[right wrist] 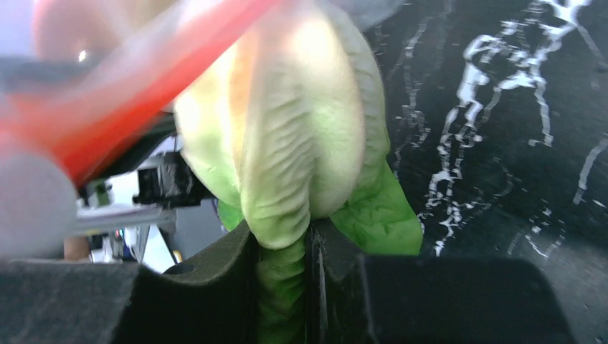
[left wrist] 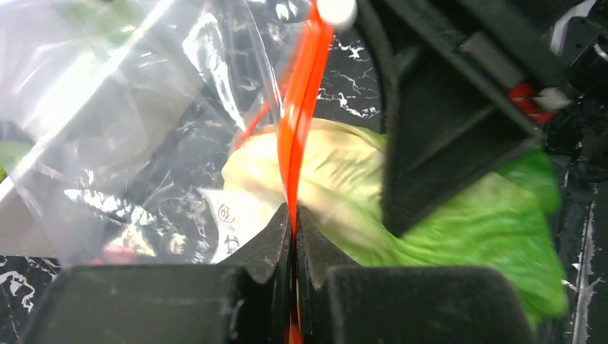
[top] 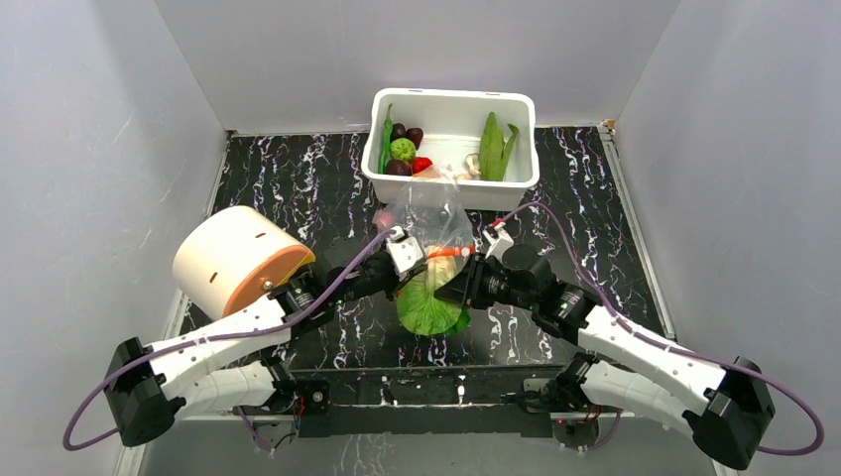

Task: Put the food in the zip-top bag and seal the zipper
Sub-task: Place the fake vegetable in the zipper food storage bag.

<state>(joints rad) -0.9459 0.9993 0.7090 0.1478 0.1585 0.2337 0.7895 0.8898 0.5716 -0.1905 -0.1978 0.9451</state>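
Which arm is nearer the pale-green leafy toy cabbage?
Right. The right jaws clamp the cabbage itself; the left jaws pinch the orange-red zipper strip beside it.

1 cabbage (top: pixel 426 307), 1 bag (top: pixel 436 213), 1 tub (top: pixel 446 114), 1 green ball (top: pixel 403 150), 1 tomato (top: pixel 421 165).

bag (top: pixel 433 213): clear soft plastic, crinkled, glossy | zipper (left wrist: pixel 301 115): orange-red plastic, smooth, shiny | cabbage (right wrist: pixel 287 143): pale green, matt, ribbed and wrinkled, rubbery look | tub (top: pixel 516 186): white plastic, smooth, faint sheen | table (top: pixel 288 188): black with white veining, marble look, glossy | walls (top: pixel 89 149): grey, matt, smooth
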